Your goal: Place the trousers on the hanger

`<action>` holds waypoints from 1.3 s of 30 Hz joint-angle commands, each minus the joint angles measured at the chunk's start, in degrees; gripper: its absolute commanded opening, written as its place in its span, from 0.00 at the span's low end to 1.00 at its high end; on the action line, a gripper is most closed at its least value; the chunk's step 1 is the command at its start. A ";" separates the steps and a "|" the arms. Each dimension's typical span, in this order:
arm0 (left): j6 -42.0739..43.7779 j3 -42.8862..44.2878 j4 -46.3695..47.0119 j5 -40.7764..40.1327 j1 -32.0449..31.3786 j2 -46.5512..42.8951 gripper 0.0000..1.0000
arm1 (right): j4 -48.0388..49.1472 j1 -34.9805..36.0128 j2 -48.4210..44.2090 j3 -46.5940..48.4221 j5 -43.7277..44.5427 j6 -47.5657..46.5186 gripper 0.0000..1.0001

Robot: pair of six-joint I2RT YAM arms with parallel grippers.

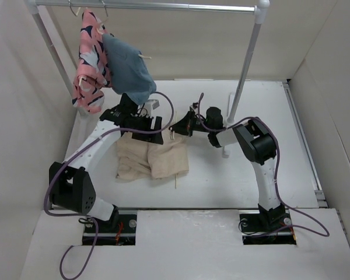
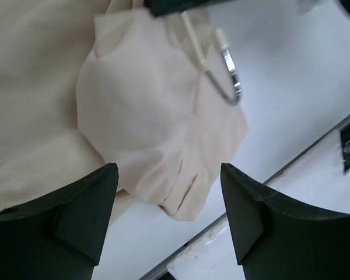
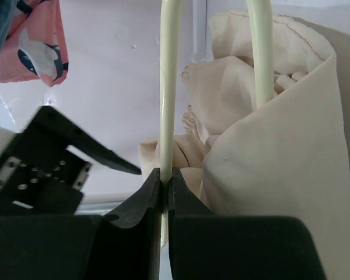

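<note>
The beige trousers (image 1: 153, 160) lie folded on the white table, between the two grippers. They cover about the left half of the left wrist view (image 2: 134, 111) and drape over one cream bar in the right wrist view (image 3: 280, 169). The cream hanger (image 3: 169, 87) runs through the cloth; its end pokes out at the near edge of the trousers (image 1: 175, 182), and its metal hook (image 2: 230, 79) lies beside the cloth. My right gripper (image 3: 165, 175) is shut on a hanger bar, at the trousers' far right edge (image 1: 178, 127). My left gripper (image 2: 168, 175) hangs open and empty just above the trousers' far edge (image 1: 156, 126).
A clothes rack stands at the back, with a rail (image 1: 146, 6) and a right post (image 1: 245, 64). A pink patterned garment (image 1: 89, 58) and a blue-grey garment (image 1: 128, 67) hang at its left end, just behind my left arm. White walls close in on both sides.
</note>
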 commanded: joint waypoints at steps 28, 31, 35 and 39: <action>17.31 0.52 -6.06 1.98 -0.95 2.90 0.00 | 7.53 -0.96 -4.05 -2.35 -10.72 -5.94 0.00; 20.74 4.47 -11.93 7.25 0.28 0.62 0.00 | 20.66 -2.10 -2.92 -3.76 -17.56 0.09 0.00; 24.08 9.85 -18.28 12.19 0.81 -1.41 0.00 | 37.39 -2.64 1.39 -6.13 -22.25 14.59 0.00; 25.23 12.05 -22.41 16.49 0.81 -1.42 0.00 | 45.87 -3.16 5.08 -7.28 -22.86 19.73 0.00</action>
